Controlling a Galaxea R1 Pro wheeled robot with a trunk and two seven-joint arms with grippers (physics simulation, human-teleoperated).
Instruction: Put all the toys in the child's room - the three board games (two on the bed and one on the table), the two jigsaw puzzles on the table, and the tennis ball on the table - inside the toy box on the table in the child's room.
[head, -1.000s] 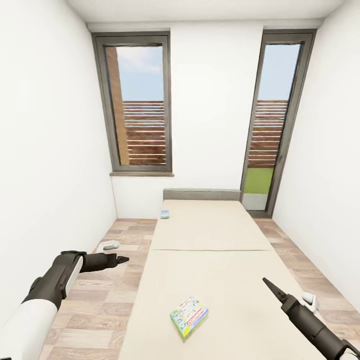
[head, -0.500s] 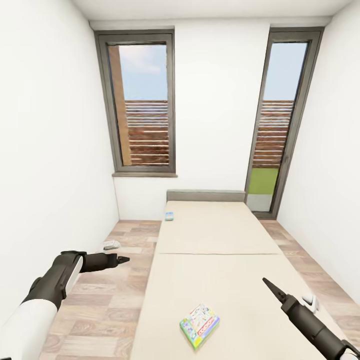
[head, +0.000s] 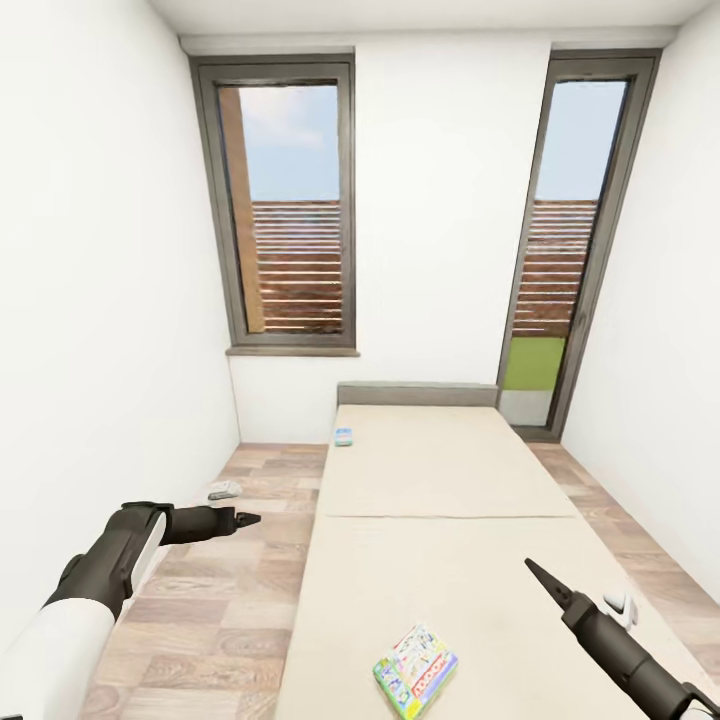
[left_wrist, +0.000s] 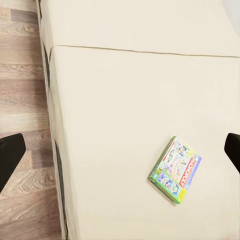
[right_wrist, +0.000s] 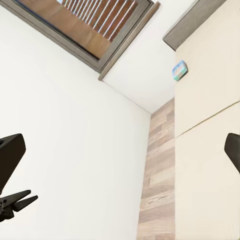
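The beige bed (head: 440, 480) runs down the middle of the child's room. A white-green Monopoly board game (head: 415, 671) lies on its near end, and the left wrist view has it (left_wrist: 175, 170) below the open fingers (left_wrist: 10, 161). A small blue board game (head: 343, 437) rests at the bed's far left corner, also in the right wrist view (right_wrist: 179, 70). My left gripper (head: 248, 519) hovers open over the floor left of the bed. My right gripper (head: 532, 567) hangs open above the bed's near right part, its fingers (right_wrist: 11, 159) wide apart. Both are empty.
A small grey-white part of my left arm shows over the wood floor left of the bed, and a white part of my right arm in front of the bed. White walls close in on both sides. Two tall dark-framed windows (head: 290, 210) fill the far wall.
The whole picture has shifted: the bed and both games now sit further right and lower, so the camera has moved. Both arms keep the same pose, grippers open.
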